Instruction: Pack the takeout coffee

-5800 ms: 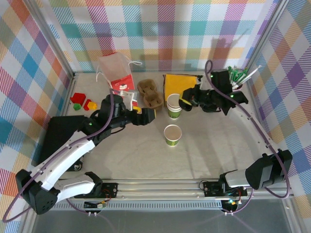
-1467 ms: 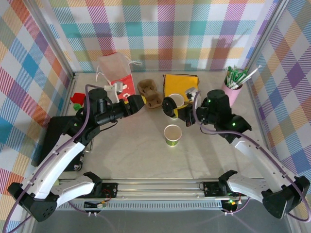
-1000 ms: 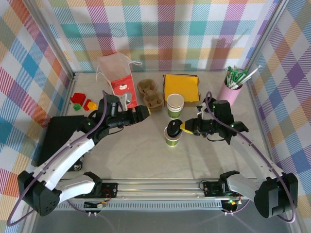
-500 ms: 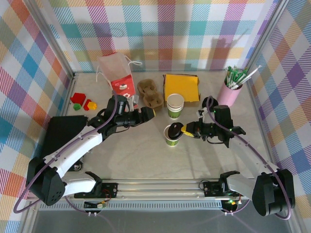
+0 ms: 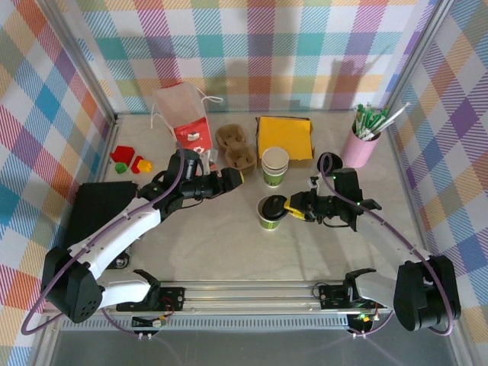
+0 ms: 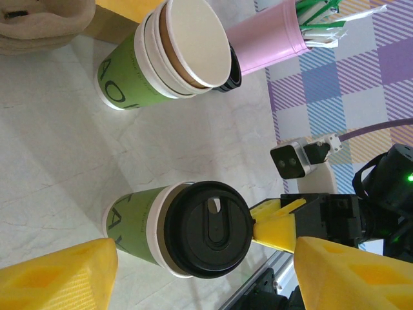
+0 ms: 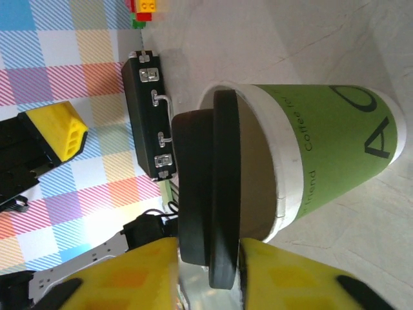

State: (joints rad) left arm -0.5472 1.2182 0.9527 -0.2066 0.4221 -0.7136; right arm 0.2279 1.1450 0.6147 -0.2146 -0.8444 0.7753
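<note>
Black lid (image 6: 208, 229) atop takeout coffee (image 6: 132, 223) — right jaws flank it, grip unclear; left jaws spread.

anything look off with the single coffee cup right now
Yes: the black round lid sits off-centre on the green-banded paper cup, a crescent of white rim bare on one side; it looks not fully seated.

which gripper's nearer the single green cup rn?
Right. The right gripper sits at the rim of the single cup, straddling the black lid; the left gripper hovers apart, by the cup carrier.
</note>
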